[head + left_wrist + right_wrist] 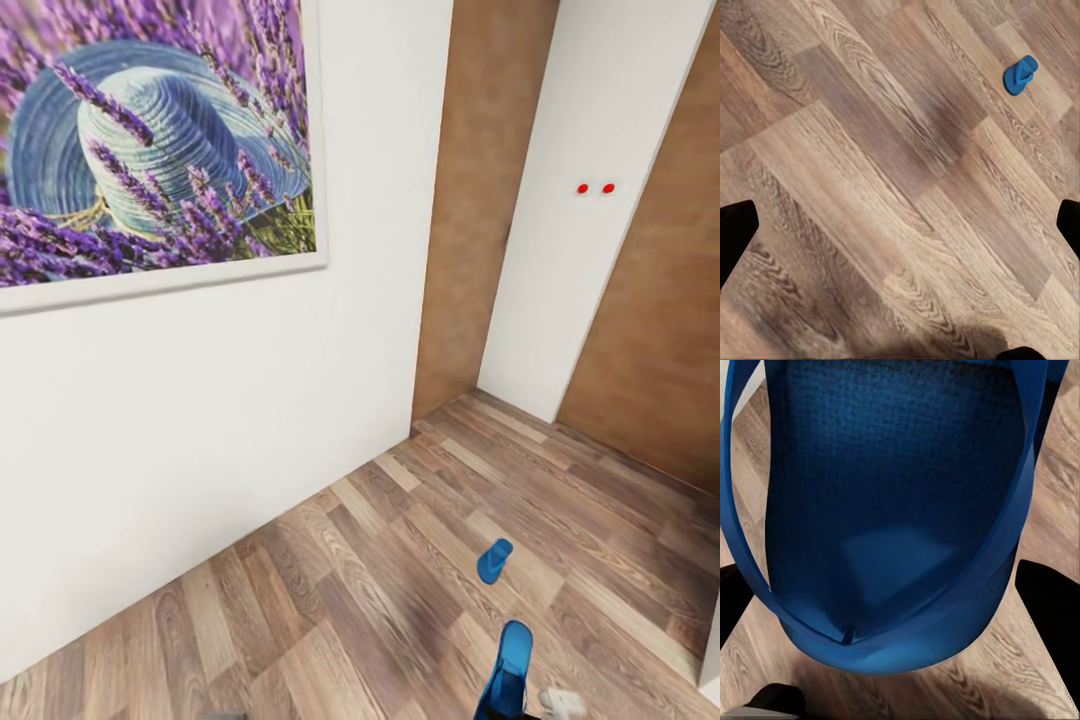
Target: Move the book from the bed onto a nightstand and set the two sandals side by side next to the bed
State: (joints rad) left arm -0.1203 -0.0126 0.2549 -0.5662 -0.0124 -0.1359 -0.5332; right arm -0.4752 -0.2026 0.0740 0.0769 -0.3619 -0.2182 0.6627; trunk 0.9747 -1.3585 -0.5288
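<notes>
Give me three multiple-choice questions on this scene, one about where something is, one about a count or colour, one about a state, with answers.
1. Where does the far sandal lie?
A. on the wood floor
B. on a shelf
C. against the picture

2. How many red dots are on the white panel?
A. one
B. two
C. four

3. How is the near sandal?
A. lying far from both grippers
B. hanging on the wall
C. between the right gripper's fingers, close to its camera

Answers: 1 A, it rests flat on the planks in the head view. 2 B, two dots sit side by side. 3 C, the right wrist view has it between the dark fingers, and the head view has it at the right gripper.
</notes>
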